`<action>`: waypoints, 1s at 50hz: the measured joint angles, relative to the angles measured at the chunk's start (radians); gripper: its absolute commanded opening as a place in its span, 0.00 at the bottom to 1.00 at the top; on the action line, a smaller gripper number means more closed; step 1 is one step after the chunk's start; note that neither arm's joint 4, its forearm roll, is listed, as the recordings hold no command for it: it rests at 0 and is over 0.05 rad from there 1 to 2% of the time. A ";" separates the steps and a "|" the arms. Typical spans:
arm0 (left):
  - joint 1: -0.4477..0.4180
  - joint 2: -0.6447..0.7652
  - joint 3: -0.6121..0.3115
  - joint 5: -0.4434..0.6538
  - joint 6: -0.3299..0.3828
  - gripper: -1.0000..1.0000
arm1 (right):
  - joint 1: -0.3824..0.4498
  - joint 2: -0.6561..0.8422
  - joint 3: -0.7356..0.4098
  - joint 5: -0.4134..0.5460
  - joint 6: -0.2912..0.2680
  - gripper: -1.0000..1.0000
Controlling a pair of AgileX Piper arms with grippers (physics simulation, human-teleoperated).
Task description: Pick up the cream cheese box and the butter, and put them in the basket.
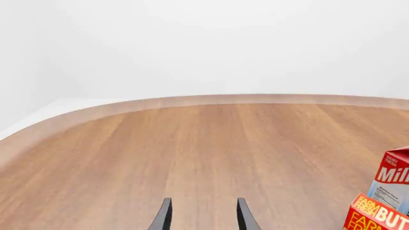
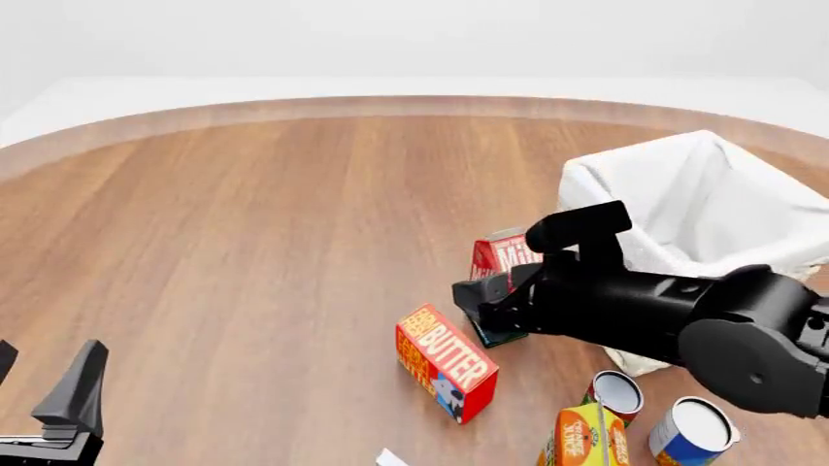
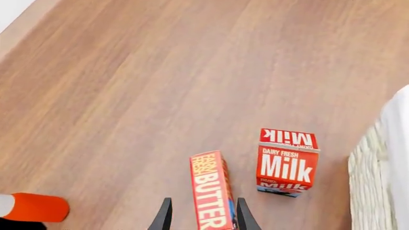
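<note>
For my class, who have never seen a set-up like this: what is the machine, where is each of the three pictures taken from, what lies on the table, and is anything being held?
These are simulator renders of two black robot arms at a round wooden table. The front view looks forward and down from behind the arms. The other two come from cameras just behind each gripper.

On the table: an oblong red-orange butter box, a red-and-white milk carton, a white wicker basket with cloth liner, two cans, and an orange carton.

The right gripper sits open with a finger on either side of the butter box, not yet closed on it. The left gripper hangs open over bare wood. Nothing is held.
</note>
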 measured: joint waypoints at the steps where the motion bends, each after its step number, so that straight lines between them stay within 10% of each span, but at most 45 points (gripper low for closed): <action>1: 0.000 0.000 0.000 0.000 0.000 1.00 | 0.002 0.002 -0.003 0.003 0.001 1.00; 50: 0.000 0.000 0.000 0.000 0.000 1.00 | 0.016 0.091 -0.020 0.047 0.009 1.00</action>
